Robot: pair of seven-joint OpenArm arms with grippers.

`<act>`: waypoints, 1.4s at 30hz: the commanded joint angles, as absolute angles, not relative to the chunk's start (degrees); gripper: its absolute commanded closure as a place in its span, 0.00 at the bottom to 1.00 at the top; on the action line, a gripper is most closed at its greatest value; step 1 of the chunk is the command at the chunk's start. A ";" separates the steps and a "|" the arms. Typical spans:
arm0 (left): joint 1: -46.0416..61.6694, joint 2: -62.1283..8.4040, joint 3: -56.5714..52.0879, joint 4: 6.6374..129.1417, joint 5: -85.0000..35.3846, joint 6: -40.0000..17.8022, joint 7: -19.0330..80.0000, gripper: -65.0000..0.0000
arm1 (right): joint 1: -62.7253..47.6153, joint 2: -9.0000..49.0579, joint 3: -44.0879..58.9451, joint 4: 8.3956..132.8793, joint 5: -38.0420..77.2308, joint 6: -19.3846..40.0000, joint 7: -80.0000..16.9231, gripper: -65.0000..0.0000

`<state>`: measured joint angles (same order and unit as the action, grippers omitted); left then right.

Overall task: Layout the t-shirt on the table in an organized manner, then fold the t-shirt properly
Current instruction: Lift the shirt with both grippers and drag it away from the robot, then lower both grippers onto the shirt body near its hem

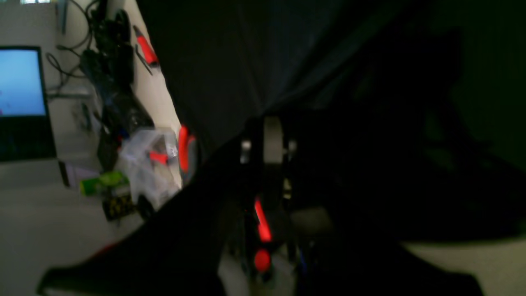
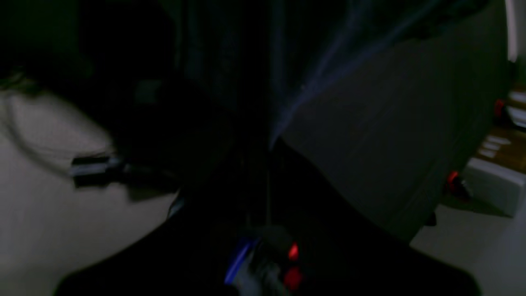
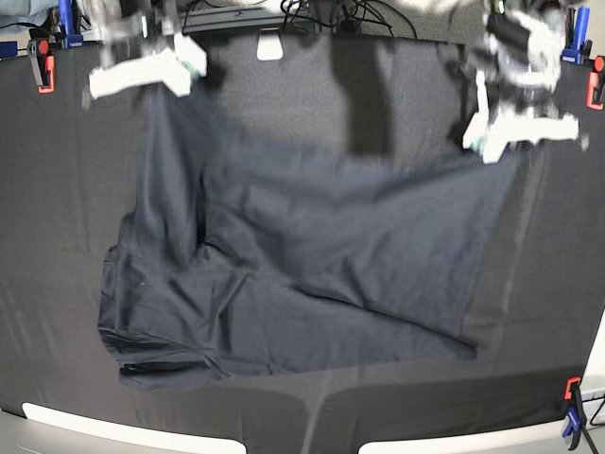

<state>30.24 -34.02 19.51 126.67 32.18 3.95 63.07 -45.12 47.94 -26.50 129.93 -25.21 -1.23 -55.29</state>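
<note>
The dark navy-grey t-shirt (image 3: 321, 274) lies spread over the black table (image 3: 57, 189), with its far edge lifted at two corners. My right gripper (image 3: 194, 68) is at the far left, shut on the shirt's far-left corner. On the far right, my left gripper (image 3: 484, 144) is shut on the other corner. In the left wrist view the cloth (image 1: 246, 61) fans out from the shut left gripper (image 1: 267, 123). The right wrist view is very dark: folds of the t-shirt (image 2: 246, 61) converge at the right gripper (image 2: 269, 148). The shirt's near part rests rumpled on the table.
Red and blue clamps grip the table edges at the far left (image 3: 42, 71), far right (image 3: 596, 85) and near right (image 3: 572, 397). Cables and a stand (image 3: 274, 14) sit beyond the far edge. A lit screen (image 1: 20, 82) and clutter stand off the table.
</note>
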 commanded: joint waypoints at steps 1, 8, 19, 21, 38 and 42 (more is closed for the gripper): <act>31.70 -34.48 19.18 128.66 34.46 4.75 63.51 1.00 | -47.16 49.30 -26.22 132.05 -27.49 -1.76 -55.20 1.00; 39.42 -34.48 19.18 135.00 35.16 4.75 63.46 1.00 | -60.58 52.27 -26.22 135.00 -33.52 -1.76 -57.58 1.00; 43.03 -34.48 19.18 135.00 39.22 4.75 67.05 1.00 | -75.00 52.38 -26.85 135.00 -45.04 -5.06 -62.87 1.00; 43.03 -34.48 19.18 135.00 39.18 4.75 67.02 1.00 | -75.00 52.38 -27.86 135.00 -45.04 -5.26 -63.07 1.00; 42.54 -34.46 19.18 135.00 39.16 5.02 52.86 1.00 | -62.96 52.36 -28.47 135.00 -53.30 -18.04 -61.76 1.00; 42.26 -34.48 19.16 135.00 38.96 6.33 47.22 1.00 | -54.46 52.36 -28.47 135.00 -48.73 -18.02 -60.03 1.00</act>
